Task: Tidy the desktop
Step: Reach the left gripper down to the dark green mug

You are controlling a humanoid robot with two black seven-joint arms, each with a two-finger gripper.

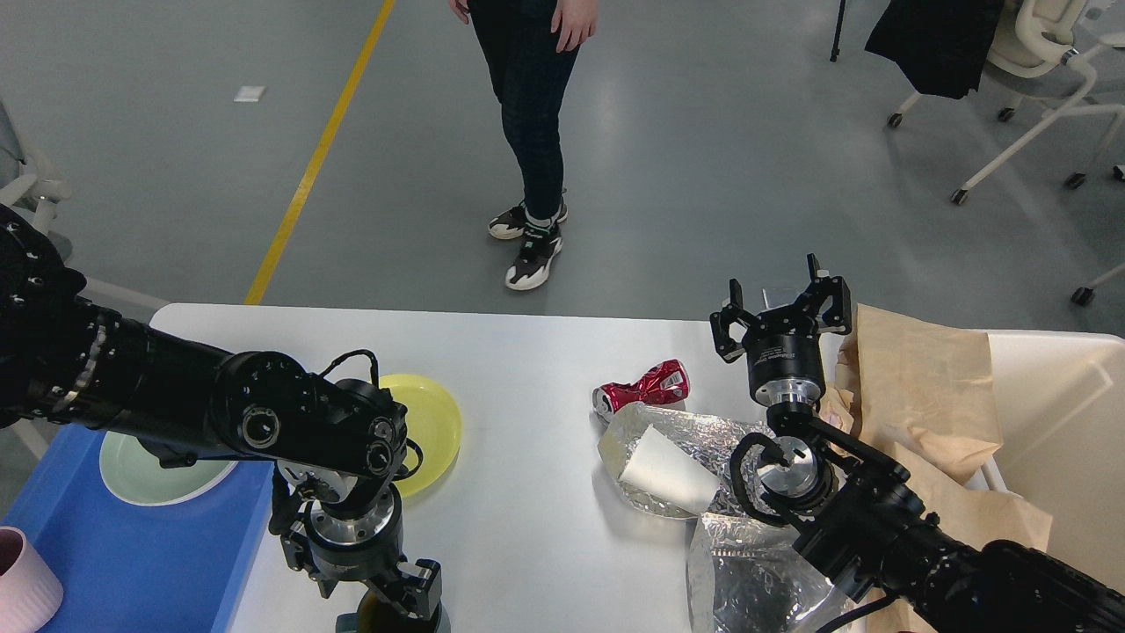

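The white desktop carries a yellow plate, a crushed red can, a silver foil bag with a white paper cup lying on it, and a second foil bag. My left gripper points down at the front edge. It is open at the rim of a dark green mug, which is mostly cut off by the frame. My right gripper points forward, open and empty, behind the can and beside the brown paper.
A blue tray at the left holds a pale green plate and a pink cup. A cream bin at the right holds crumpled brown paper. A person stands beyond the far edge.
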